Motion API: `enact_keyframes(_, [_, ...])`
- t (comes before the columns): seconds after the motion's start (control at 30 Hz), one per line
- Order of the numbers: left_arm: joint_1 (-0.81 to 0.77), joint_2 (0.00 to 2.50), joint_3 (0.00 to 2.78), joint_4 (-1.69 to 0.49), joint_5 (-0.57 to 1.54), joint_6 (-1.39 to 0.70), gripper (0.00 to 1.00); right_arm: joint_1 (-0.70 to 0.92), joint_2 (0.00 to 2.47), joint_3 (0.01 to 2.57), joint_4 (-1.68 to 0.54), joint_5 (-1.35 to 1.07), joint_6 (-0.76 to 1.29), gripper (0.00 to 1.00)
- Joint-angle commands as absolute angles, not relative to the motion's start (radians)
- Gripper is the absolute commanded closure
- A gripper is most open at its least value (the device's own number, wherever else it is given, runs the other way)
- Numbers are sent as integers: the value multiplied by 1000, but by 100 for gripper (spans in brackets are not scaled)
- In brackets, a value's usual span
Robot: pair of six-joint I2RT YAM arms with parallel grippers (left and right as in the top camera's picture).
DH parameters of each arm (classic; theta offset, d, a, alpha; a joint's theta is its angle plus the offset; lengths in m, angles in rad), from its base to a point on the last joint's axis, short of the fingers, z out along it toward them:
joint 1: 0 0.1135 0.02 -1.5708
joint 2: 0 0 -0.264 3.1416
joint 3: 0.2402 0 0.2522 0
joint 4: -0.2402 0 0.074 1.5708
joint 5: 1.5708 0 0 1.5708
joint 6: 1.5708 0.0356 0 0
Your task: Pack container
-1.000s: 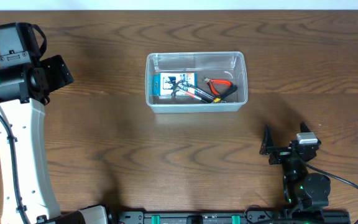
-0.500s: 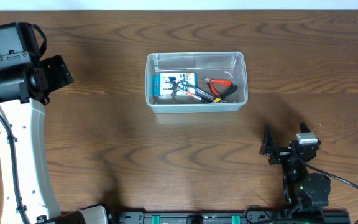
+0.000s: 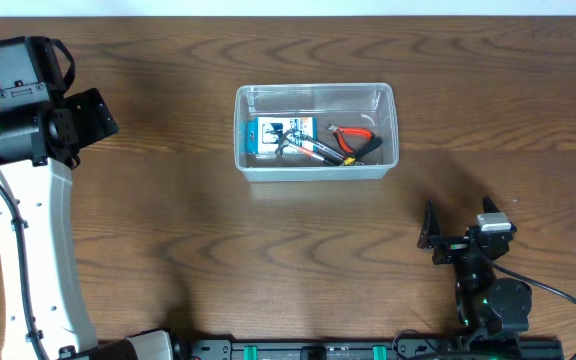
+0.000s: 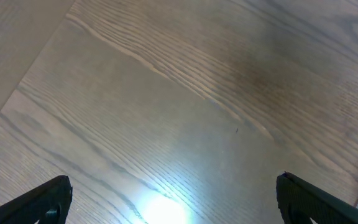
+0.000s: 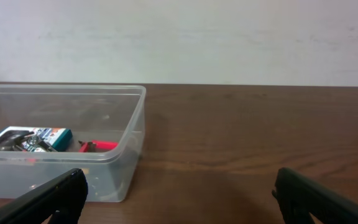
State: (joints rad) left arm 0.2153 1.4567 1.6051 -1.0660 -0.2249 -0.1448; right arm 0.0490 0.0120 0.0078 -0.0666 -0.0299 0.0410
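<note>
The clear plastic container [image 3: 315, 89] stands on the wooden table, a little behind the middle. Inside lie a blue-and-white printed box [image 3: 276, 138], red-handled pliers [image 3: 354, 138] and a dark tool between them. My right gripper [image 3: 459, 218] rests low near the front right, well clear of the container, open and empty. In the right wrist view the container [image 5: 114, 157] is ahead to the left, beyond the open right gripper [image 5: 179, 194]. My left gripper [image 4: 176, 200] hangs open over bare wood at the far left, holding nothing.
The white left arm [image 3: 30, 230] rises along the table's left side. The table's far edge meets a pale wall [image 5: 229, 37]. A black rail [image 3: 308, 350] runs along the front edge.
</note>
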Motion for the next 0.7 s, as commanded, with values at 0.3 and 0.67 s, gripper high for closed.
enact_keyframes(0.3, [199,1091,1397,-1065,-241,-132,2,44,5,6,-71,-33,51,1])
enact_keyframes(0.67, [79,545,892,-1001,-215,-171,2,44,5,6,-71,-33,51,1])
